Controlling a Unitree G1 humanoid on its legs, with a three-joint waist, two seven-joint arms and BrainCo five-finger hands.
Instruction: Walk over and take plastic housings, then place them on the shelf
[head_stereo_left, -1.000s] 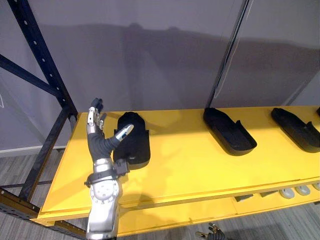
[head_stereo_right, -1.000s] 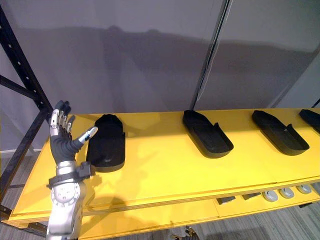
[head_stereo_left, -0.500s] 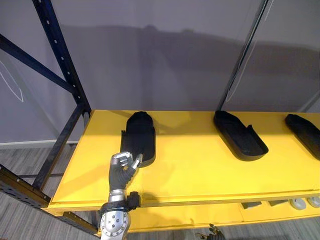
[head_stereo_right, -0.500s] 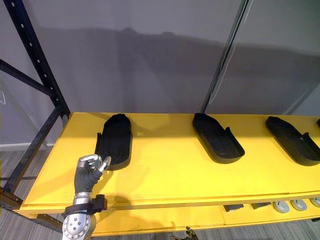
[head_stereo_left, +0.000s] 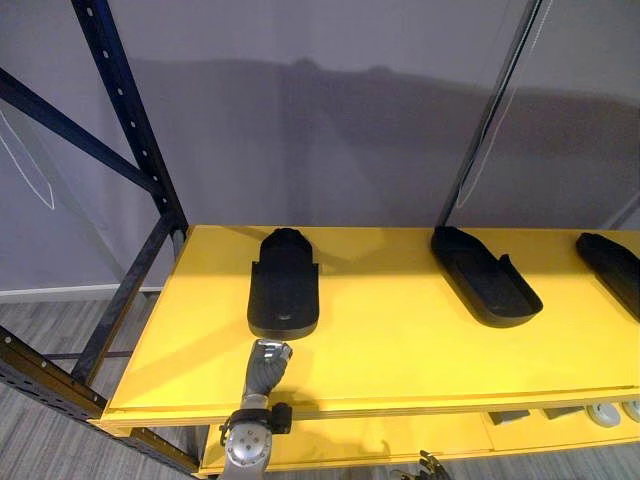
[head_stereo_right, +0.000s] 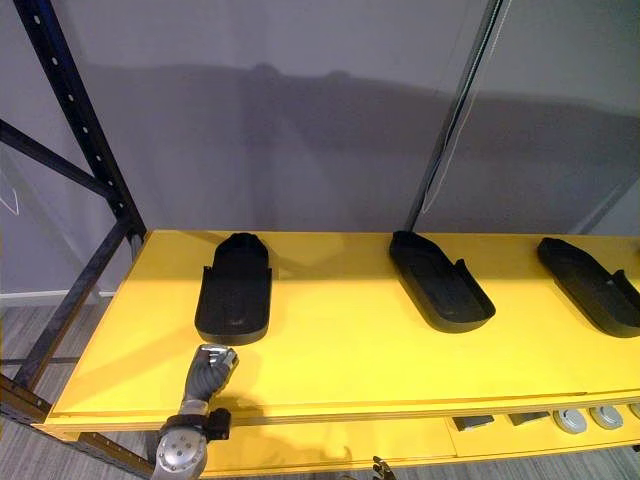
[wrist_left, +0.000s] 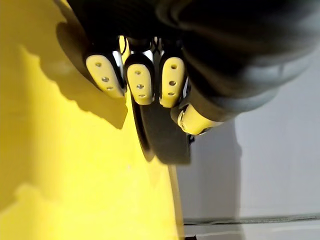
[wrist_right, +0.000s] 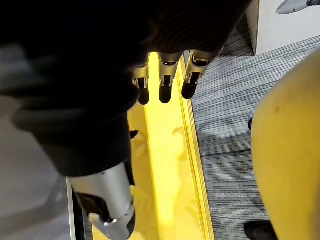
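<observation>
Three black plastic housings lie on the yellow shelf board (head_stereo_left: 400, 360): one at the left (head_stereo_left: 284, 285), one in the middle (head_stereo_left: 486, 277), one at the right edge (head_stereo_left: 612, 262). My left hand (head_stereo_left: 265, 362) hovers over the board just in front of the left housing, apart from it, with its fingers (wrist_left: 140, 80) curled in and nothing in them. That housing (wrist_left: 165, 135) shows past the fingers in the left wrist view. My right hand (wrist_right: 165, 80) hangs low beside the shelf's front, fingers straight and empty.
A dark rack upright (head_stereo_left: 130, 110) with a diagonal brace stands at the shelf's left end, and another post (head_stereo_left: 490, 110) rises behind the middle housing. Small grey parts (head_stereo_right: 570, 420) lie on a lower level at the right. A grey wall closes the back.
My left hand has curled from open to shut and drawn back from the left housing toward the shelf's front edge. The camera has shifted, so the whole shelf sits differently in view.
</observation>
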